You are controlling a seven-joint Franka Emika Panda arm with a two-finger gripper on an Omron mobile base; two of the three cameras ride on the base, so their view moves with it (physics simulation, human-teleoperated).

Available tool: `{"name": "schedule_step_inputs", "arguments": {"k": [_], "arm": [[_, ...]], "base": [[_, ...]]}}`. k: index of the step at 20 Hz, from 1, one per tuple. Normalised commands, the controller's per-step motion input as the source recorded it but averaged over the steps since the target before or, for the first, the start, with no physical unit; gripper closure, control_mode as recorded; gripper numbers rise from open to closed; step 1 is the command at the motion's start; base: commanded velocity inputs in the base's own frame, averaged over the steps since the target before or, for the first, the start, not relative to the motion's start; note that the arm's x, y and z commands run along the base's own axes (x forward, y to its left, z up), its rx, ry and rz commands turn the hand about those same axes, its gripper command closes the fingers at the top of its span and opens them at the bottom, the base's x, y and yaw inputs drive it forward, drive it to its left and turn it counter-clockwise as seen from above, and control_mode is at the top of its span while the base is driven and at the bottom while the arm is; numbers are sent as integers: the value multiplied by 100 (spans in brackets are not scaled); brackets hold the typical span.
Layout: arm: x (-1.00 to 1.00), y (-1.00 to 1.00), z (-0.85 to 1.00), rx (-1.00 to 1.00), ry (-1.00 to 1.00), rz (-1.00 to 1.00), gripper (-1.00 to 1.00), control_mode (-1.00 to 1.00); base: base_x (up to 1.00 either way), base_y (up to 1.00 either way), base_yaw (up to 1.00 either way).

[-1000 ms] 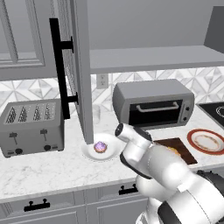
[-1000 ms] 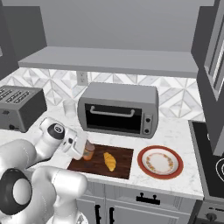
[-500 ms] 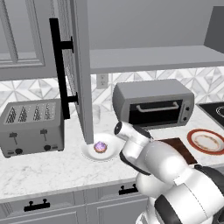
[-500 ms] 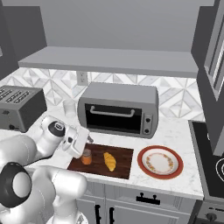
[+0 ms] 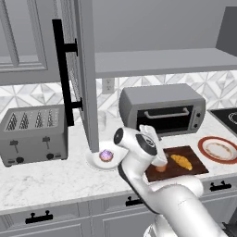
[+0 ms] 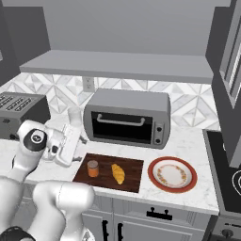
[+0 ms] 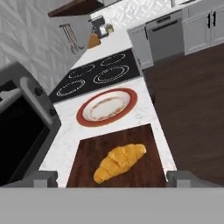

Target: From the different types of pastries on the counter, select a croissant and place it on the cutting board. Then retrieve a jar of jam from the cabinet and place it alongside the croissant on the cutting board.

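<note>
**Jar and croissant on the board**

On the marble-veined table, the flat reddish-brown cutting board carries a cylindrical orange jar of jam with the ridged golden croissant at its 3 o'clock. Fingers spread, released. Red-rimmed plate further right.

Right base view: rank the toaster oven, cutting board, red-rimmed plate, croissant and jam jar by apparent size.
1. Toaster oven
2. Cutting board
3. Red-rimmed plate
4. Croissant and jam jar: look alike, too close to rank.
</note>
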Motion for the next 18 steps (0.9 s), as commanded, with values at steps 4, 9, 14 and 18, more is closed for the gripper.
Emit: {"name": "schedule_step_inputs", "arguments": {"k": [4, 9, 14, 18], "arm": [[-63, 52, 21, -1, -25, 25, -100, -100], [-61, 65, 5, -3, -16, 23, -100, -100], [-8, 28, 1, -6, -2, 3, -100, -100], [0, 7, 0, -3, -1, 0, -100, -100]], "base": [[0, 0, 0], [0, 0, 0], [0, 0, 0], [0, 0, 0]]}}
